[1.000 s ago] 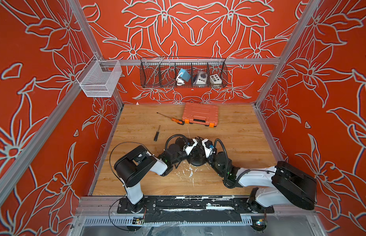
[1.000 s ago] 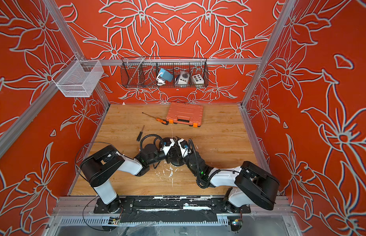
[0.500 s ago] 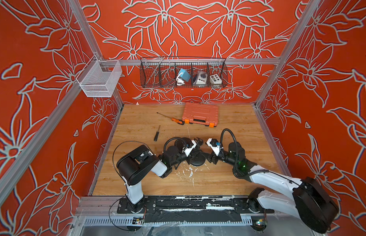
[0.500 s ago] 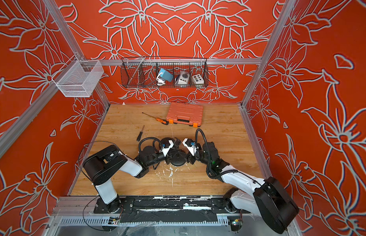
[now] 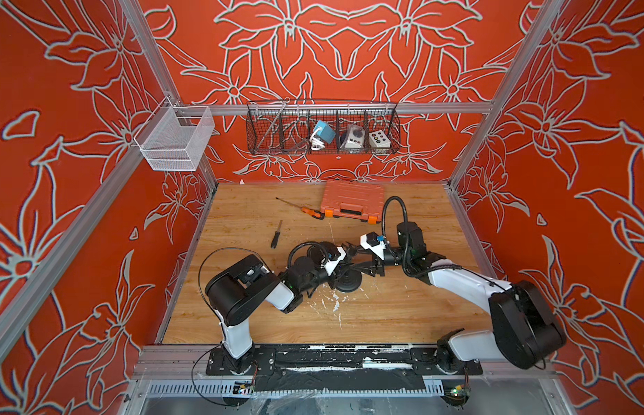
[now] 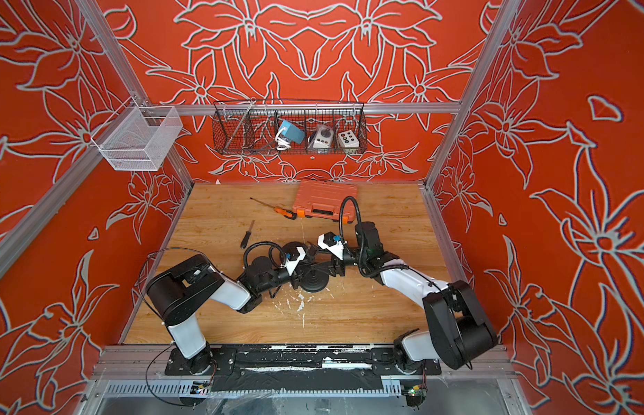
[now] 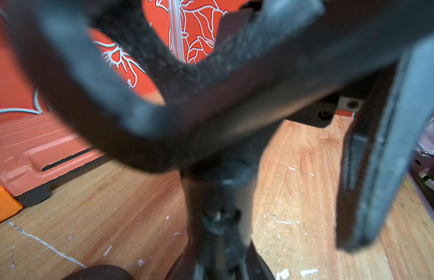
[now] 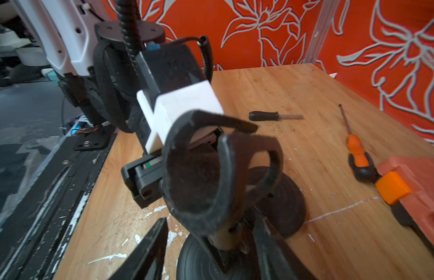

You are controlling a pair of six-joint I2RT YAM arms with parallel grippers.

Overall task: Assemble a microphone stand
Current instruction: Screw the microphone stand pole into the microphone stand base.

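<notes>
Between the right gripper's (image 8: 211, 219) spread fingers (image 8: 148, 252) stands the microphone stand (image 8: 204, 184), upright on the wooden table (image 5: 385, 316). Jaws wide, one finger on each side of the post (image 7: 218, 194), looks apart from it rather than touching. U-shaped clip (image 8: 199, 169) sits on top of the post, just above the right gripper's tips, opening turned upward. Round black base (image 5: 350, 285) lies flat on the table right under the tips of both grippers, and the same base (image 6: 315, 284) shows in both top views. Left gripper (image 5: 341, 270) comes in from the opposite side, facing the right gripper, the two nearly tip to tip at the stand. Its jaws are pressed together, pinching the post high, up by the clip, as far as the blurred left wrist view lets me tell. Second dark disc (image 8: 283, 194) on the table just beyond the right gripper's tips, beside the base; cannot tell what it is. Past the right gripper toward the back wall is the orange tool case (image 5: 351, 203), closed and lying flat, well apart from both grippers. Orange-handled screwdriver (image 5: 311, 212) lies just beside the case's corner; touching or not, cannot tell. Black screwdriver (image 5: 275, 237) lies past the left gripper, apart from everything. White scuff marks (image 5: 335, 305) on the table, near side of the grippers.
</notes>
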